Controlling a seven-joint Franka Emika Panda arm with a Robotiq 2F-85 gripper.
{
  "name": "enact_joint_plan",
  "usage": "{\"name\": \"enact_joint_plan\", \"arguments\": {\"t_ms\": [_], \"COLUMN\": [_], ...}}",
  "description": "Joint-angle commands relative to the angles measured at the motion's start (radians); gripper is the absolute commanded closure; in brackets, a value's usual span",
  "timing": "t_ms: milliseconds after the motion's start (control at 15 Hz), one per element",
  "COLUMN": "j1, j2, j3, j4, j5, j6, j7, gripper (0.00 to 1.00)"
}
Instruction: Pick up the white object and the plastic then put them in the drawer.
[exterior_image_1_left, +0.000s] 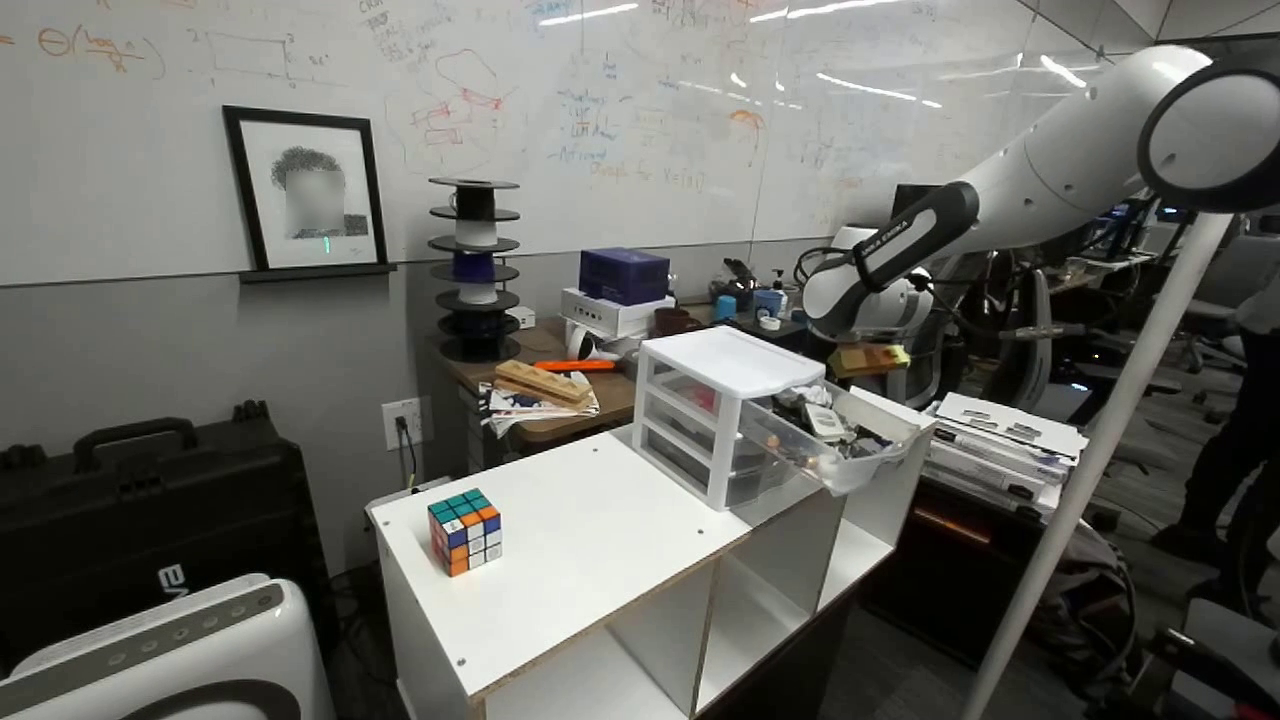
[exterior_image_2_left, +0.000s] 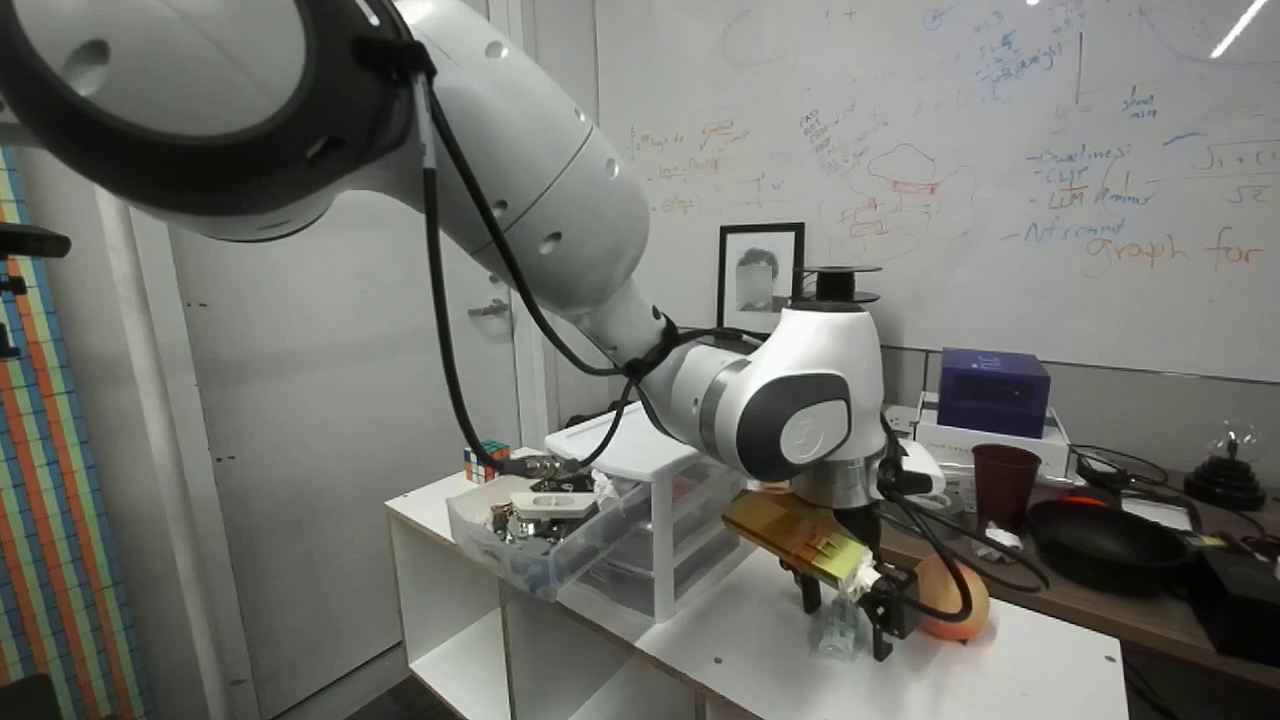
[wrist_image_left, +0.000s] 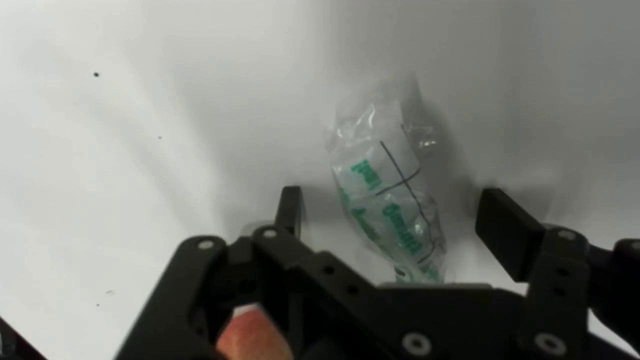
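The plastic is a clear, crumpled wrapper with green print and dark lines (wrist_image_left: 395, 200), lying on the white shelf top. It also shows in an exterior view (exterior_image_2_left: 838, 635). My gripper (wrist_image_left: 391, 212) is open, with one finger on each side of the wrapper and a gap on both sides; it also shows in an exterior view (exterior_image_2_left: 846, 628). The drawer (exterior_image_2_left: 490, 550), the translucent top one of the white unit, is pulled out, also in an exterior view (exterior_image_1_left: 862, 472). It holds mixed items, including a whitish piece (exterior_image_2_left: 552, 505); I cannot tell whether the white object is among them.
The white drawer unit (exterior_image_1_left: 730, 360) stands on the shelf top (exterior_image_1_left: 560, 560). A puzzle cube (exterior_image_1_left: 465, 532) sits at the shelf's other end. An orange-red round fruit (exterior_image_2_left: 955, 600) is close beside my gripper. A desk with a black pan (exterior_image_2_left: 1105, 545) stands behind.
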Motion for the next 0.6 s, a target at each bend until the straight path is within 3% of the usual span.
{"name": "enact_joint_plan", "arguments": {"t_ms": [0,400,533], "j1": [-0.011,0.013,0.022], "j2": [0.029,-0.059,-0.102], "j3": [0.015,0.013,0.01], "j4": [0.062,-0.046,-0.105], "j5": [0.0,-0.001,0.002], "j6": [-0.01,-0.013,-0.028], "j7": [-0.017,0.001,0.015], "gripper": [0.42,0.88,0.93]}}
